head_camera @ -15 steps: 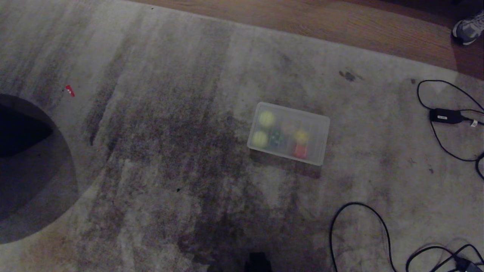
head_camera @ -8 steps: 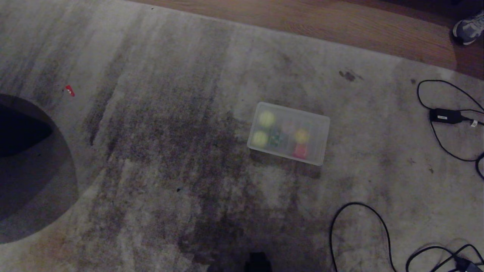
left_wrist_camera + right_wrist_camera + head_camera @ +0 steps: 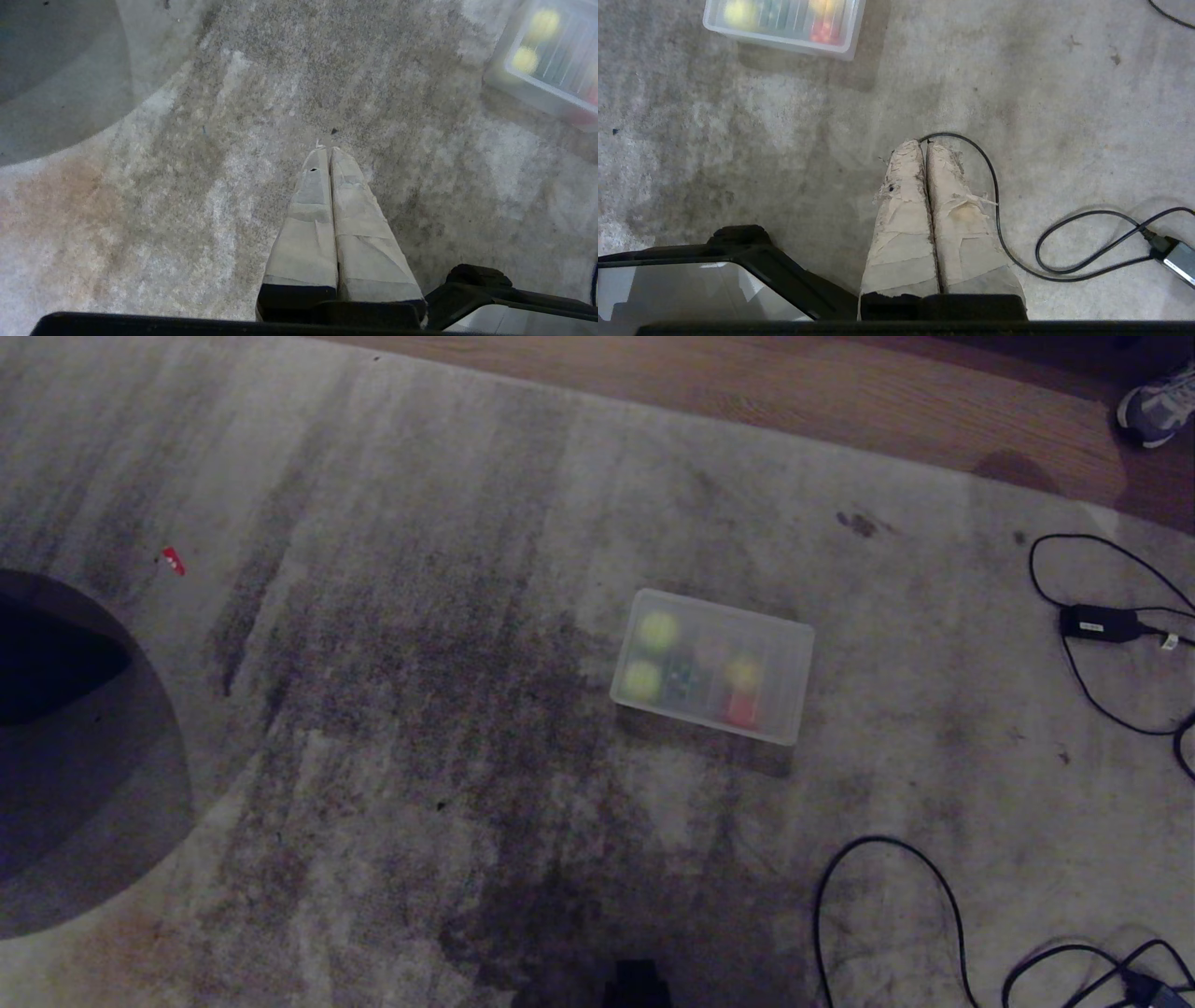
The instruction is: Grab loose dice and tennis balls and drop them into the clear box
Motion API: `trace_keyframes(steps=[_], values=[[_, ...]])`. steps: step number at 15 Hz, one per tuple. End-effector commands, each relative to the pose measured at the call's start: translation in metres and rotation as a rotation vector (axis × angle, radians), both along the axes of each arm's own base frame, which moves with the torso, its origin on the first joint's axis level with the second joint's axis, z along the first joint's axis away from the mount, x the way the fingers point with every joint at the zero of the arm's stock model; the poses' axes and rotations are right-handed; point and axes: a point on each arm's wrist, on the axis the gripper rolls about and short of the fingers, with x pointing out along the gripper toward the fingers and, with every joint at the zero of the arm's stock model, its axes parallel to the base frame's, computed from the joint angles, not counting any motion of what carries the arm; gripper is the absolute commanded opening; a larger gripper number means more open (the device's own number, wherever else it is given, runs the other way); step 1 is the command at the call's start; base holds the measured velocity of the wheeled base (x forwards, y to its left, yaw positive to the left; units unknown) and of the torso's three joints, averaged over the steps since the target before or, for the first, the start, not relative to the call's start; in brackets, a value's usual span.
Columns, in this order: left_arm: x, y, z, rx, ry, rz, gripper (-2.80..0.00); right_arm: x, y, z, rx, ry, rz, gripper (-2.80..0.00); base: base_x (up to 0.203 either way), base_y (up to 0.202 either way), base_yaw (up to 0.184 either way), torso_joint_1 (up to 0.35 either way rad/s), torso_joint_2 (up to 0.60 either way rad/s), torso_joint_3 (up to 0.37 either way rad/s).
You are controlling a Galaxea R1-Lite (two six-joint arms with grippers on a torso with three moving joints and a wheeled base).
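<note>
Clear box (image 3: 714, 665) sitting lidded on carpet (image 3: 373, 709), tennis balls (image 3: 657, 631) and dice (image 3: 743, 707) inside; left gripper (image 3: 329, 151) and right gripper (image 3: 923, 144) hanging pressed closed, empty, around box's 6 o'clock.

We see one clear box (image 3: 794, 658) with a lid on it. Inside, we count two tennis balls (image 3: 657, 631) and three dice (image 3: 742, 708) that we can make out: one red, one yellow, one dark green. We see one shoe (image 3: 1158, 409).
</note>
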Motion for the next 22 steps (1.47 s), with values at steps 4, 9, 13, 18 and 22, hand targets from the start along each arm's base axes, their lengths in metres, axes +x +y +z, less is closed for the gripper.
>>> trace_keyframes(steps=[4, 9, 13, 18, 22], values=[[0.0002, 0.0, -0.0003, -0.002, 0.002, 0.001, -2.8, 0.0003, 0.0, 0.0, 0.003, 0.004, -0.001, -2.8, 0.0, 0.0, 0.0, 0.002, 0.0, 0.167], [0.0002, 0.0, -0.0003, -0.002, 0.002, 0.001, -2.8, 0.0003, 0.0, 0.0, 0.003, 0.004, -0.001, -2.8, 0.0, 0.0, 0.0, 0.001, 0.0, 0.203], [0.0002, 0.0, -0.0003, -0.003, 0.002, 0.001, -2.8, 0.0003, 0.0, 0.0, 0.003, 0.004, -0.001, -2.8, 0.0, 0.0, 0.0, 0.003, 0.0, 0.2], [0.0002, 0.0, -0.0003, -0.003, 0.002, 0.001, -2.8, 0.0003, 0.0, 0.0, 0.003, 0.004, -0.001, -2.8, 0.0, 0.0, 0.0, 0.001, 0.01, 0.205], [0.0002, 0.0, -0.0003, -0.003, 0.002, 0.001, -2.8, 0.0003, 0.0, 0.0, 0.003, 0.004, -0.001, -2.8, 0.0, 0.0, 0.0, 0.001, 0.0, 0.201]])
